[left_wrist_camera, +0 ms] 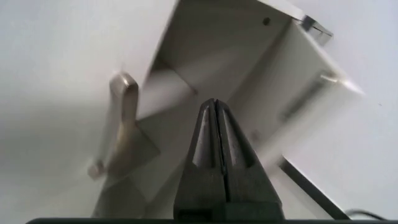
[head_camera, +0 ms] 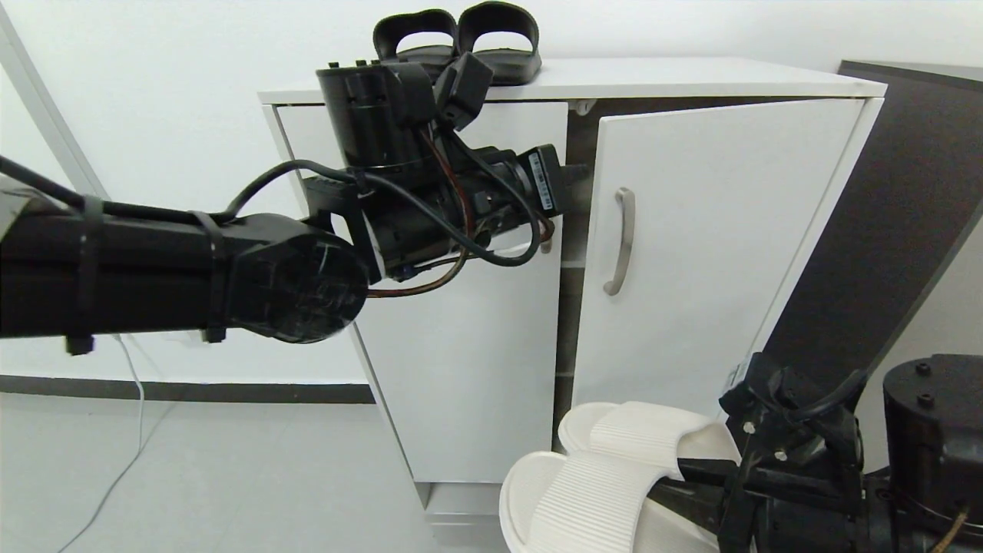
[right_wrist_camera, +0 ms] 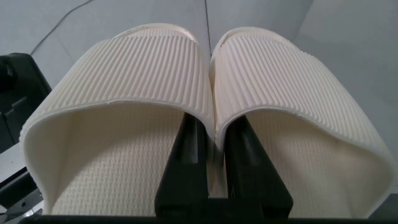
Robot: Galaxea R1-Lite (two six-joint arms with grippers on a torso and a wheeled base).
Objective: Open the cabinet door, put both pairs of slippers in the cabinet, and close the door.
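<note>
Early stage: the cabinet [head_camera: 691,77] door [head_camera: 714,230] on the right stands only ajar, the left claw [left_wrist_camera: 215,109] pressed together at the gap, the right claw [right_wrist_camera: 214,149] pinching the white slippers [head_camera: 607,468] low before the cabinet, and the black slippers [head_camera: 461,38] lying on its top, neither pair yet stowed.

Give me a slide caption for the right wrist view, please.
Right gripper holds both white slippers, jaws pinching their adjoining straps.

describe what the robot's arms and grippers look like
Both arms are black. The left arm is a thick tube with a rounded joint cap, black cables strapped along it, a brown cable looping at the wrist and a white label. The left gripper has two tapering black fingers; the right gripper two flat black bars. The right arm carries black cables.
</note>
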